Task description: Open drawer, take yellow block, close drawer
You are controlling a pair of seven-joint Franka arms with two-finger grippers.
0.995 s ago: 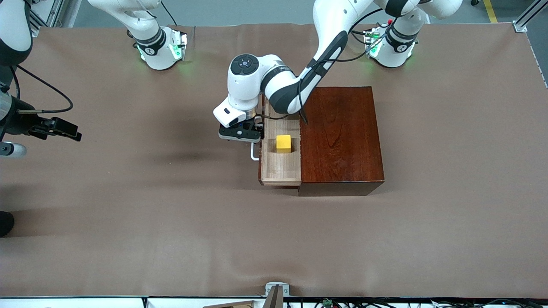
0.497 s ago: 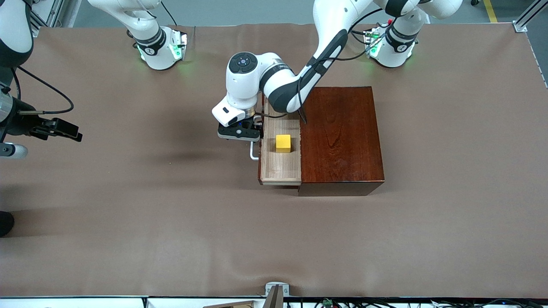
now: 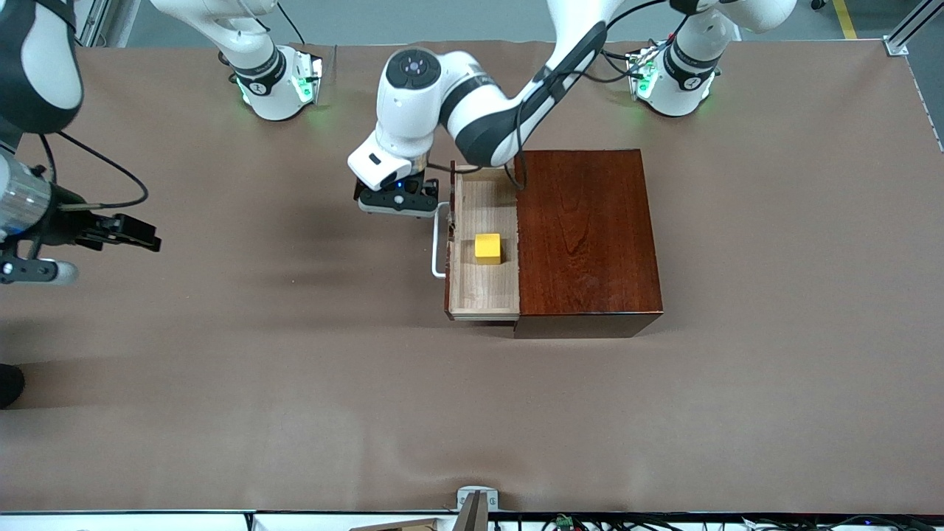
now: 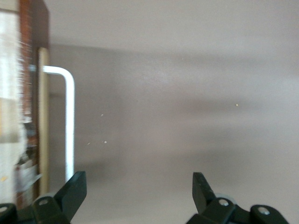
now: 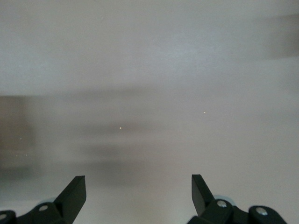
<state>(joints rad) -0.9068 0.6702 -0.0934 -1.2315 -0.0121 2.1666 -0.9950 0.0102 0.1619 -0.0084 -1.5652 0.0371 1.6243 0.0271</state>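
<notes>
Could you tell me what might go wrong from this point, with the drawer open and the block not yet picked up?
1. The left gripper, open and empty, hangs beside the drawer's white handle; moving off, it could clip the bar and shift the drawer.
2. The yellow block sits close to the wooden box; a finger may lack room there.
3. The right gripper, open over bare table, must reach past the left arm and might collide.

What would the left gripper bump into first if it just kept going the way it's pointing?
Probably the bare table. The open left gripper points down beside the drawer, its white handle just off to one side, though depth is unclear.
</notes>
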